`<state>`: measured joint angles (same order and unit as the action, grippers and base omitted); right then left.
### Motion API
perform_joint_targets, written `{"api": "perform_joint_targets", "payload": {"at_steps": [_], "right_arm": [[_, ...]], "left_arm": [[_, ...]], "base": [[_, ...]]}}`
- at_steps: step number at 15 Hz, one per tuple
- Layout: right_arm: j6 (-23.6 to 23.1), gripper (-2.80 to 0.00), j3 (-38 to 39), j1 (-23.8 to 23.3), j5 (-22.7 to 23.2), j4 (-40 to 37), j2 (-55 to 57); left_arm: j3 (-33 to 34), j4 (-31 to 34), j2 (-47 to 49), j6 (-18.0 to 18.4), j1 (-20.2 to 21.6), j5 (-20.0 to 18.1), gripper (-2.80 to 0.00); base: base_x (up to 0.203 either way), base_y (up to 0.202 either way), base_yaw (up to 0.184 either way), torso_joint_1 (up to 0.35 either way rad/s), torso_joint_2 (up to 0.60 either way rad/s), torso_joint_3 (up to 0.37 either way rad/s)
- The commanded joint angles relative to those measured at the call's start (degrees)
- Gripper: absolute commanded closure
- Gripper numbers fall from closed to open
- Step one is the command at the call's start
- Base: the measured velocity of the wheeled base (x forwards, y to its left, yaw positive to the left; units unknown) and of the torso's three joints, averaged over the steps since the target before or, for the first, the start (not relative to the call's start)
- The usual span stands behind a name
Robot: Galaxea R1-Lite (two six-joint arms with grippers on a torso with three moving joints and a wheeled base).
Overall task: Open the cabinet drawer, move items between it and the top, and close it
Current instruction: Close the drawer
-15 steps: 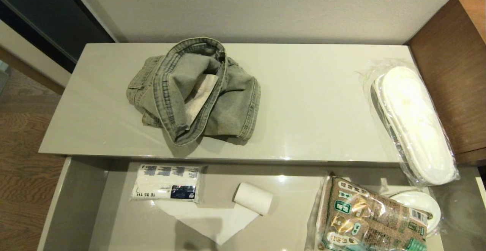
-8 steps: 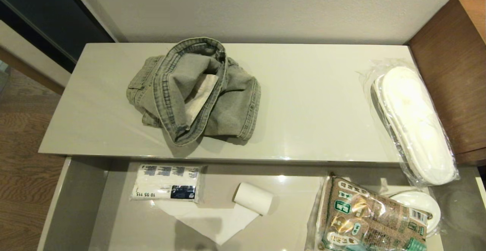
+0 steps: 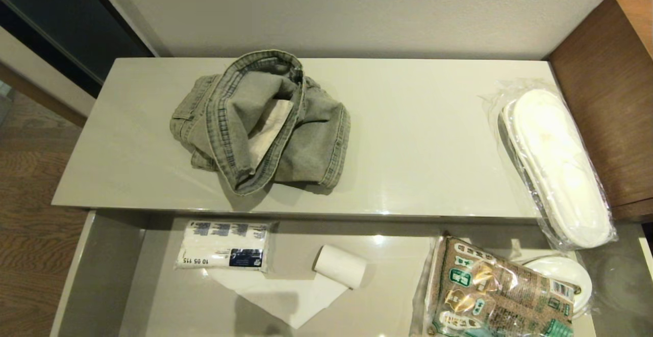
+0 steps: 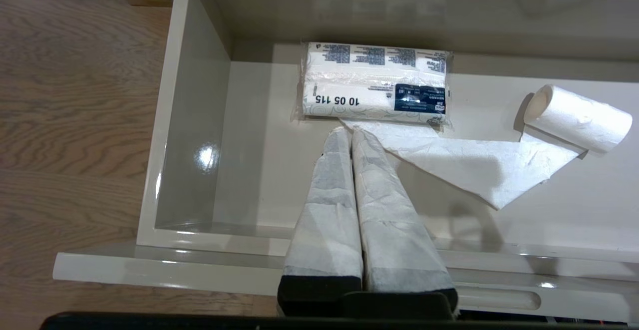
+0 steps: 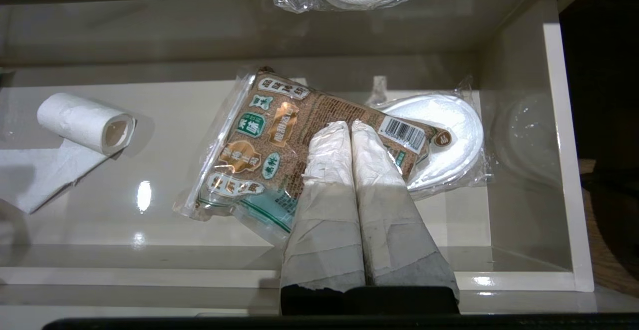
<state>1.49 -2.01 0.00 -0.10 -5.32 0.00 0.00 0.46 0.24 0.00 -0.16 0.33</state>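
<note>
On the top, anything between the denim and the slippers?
Nothing: the head view shows bare top between the denim garment and the wrapped slippers.

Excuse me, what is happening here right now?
Nothing is being held. The wide glossy grey-beige drawer stands open; the faded grey-green denim garment and the plastic-wrapped white slippers lie on the glossy beige-grey cabinet top. Both grippers, left and right, hang shut and empty above the drawer.

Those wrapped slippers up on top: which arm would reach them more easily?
Probably the right. The slippers lie at the top's right end, and the right tool hangs beneath them over the open drawer.
</note>
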Motion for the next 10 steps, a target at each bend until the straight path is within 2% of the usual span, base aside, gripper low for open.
{"api": "perform_joint_targets", "payload": {"at_steps": [1,10], "right_arm": [[0.0,0.0,0.0,0.0,0.0,0.0,-0.1],[0.0,0.0,0.0,0.0,0.0,0.0,-0.1]], "left_arm": [[0.0,0.1,-0.2,-0.1,0.0,0.0,0.0],[0.1,0.0,-0.2,0.0,0.0,0.1,0.0]], "base": [[0.0,0.0,0.0,0.0,0.0,0.0],[0.0,0.0,0.0,0.0,0.0,0.0]]}}
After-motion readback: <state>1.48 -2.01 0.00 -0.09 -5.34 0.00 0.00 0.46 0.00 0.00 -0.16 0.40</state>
